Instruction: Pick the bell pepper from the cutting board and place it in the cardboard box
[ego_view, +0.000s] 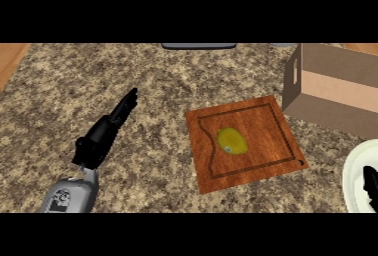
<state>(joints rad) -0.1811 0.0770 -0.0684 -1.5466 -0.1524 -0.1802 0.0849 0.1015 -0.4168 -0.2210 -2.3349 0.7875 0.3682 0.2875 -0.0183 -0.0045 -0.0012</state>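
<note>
Nothing is judged done: the yellow bell pepper (231, 140) is left on the brown wooden cutting board (258, 170), outside the tan cardboard box (336, 85), with the fingers of the left hand (103, 135) held straight.

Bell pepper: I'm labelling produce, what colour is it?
The bell pepper is yellow, clearest in the head view.

Yellow bell pepper (231, 140) on cutting board (255, 117); cardboard box (332, 90) near.
</note>
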